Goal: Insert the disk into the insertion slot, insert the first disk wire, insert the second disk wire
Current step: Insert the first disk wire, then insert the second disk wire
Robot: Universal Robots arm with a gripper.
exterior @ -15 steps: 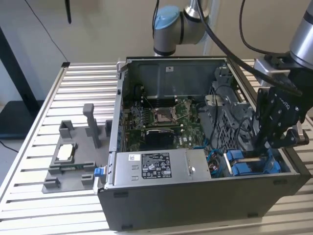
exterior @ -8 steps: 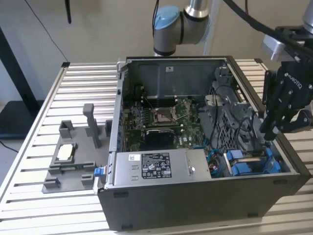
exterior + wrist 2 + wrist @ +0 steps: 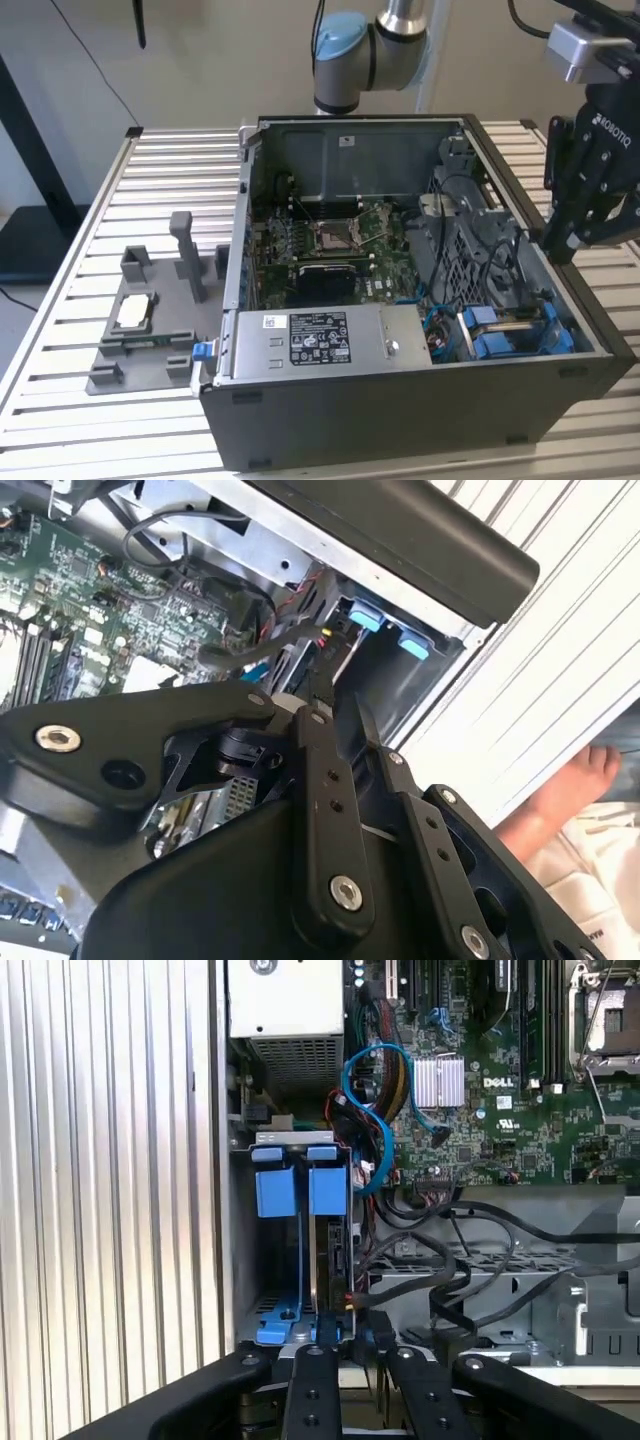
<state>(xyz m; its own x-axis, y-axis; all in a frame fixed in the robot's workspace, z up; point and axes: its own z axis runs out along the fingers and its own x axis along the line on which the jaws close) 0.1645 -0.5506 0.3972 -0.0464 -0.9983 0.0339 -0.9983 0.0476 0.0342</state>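
- Blue-framed disk is sitting edge-up inside the insertion slot, at the case's near corner on the exterior view's right.
- Gripper is pinching, fingers together, a black disk wire plug just beside the disk.
- Plug is looking light, stiff and fragile, I'd say; its body is giving a better hold than the floppy cable.

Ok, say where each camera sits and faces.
Exterior view: off the arm, looking down into the open computer case; arm and gripper show.
Second wrist view: on the wrist, looking past the gripper at the blue clips.
First wrist view: on the wrist, looking into the drive cage past the gripper.
Both wrist views share gripper and blue clips.
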